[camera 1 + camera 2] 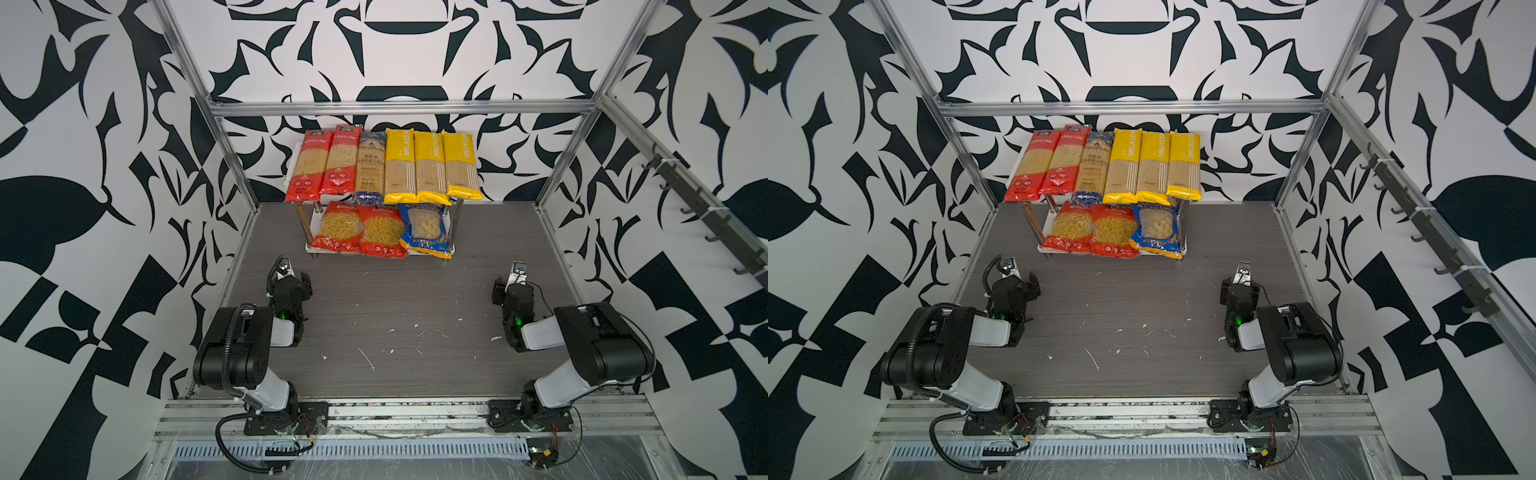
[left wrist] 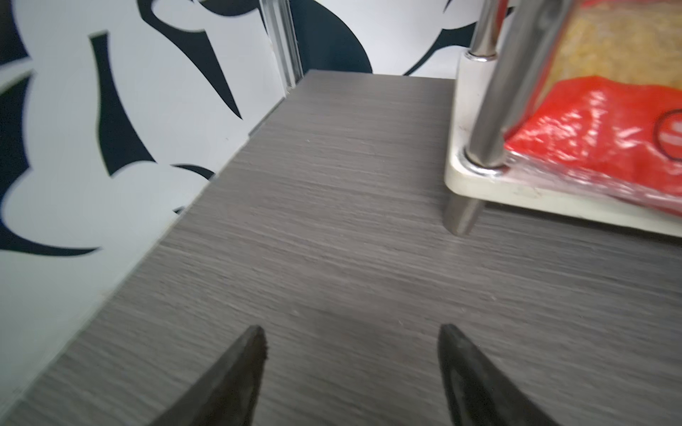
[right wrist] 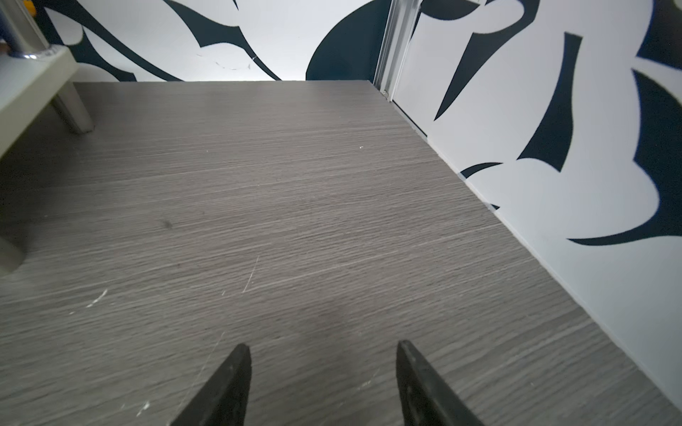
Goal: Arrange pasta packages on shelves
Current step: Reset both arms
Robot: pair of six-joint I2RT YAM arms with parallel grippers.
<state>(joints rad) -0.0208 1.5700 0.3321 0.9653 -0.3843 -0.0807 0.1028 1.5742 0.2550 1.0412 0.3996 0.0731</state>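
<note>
Top views both show the shelves at 12 o'clock on the table. Upper board, going 9 to 3 o'clock: two red spaghetti packs, one dark-blue pack, three yellow PASTATIME packs. Lower board has two red fusilli bags, plus a blue-orange bag at the 3 o'clock end. Left jaws and right jaws are both spread apart, holding nothing.

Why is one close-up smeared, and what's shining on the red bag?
Left wrist view: motion blur smears the table grain; glare on the red bag and chrome leg. Right wrist view: sharper. Both top views: frame posts lean outward, wide-angle distortion.
</note>
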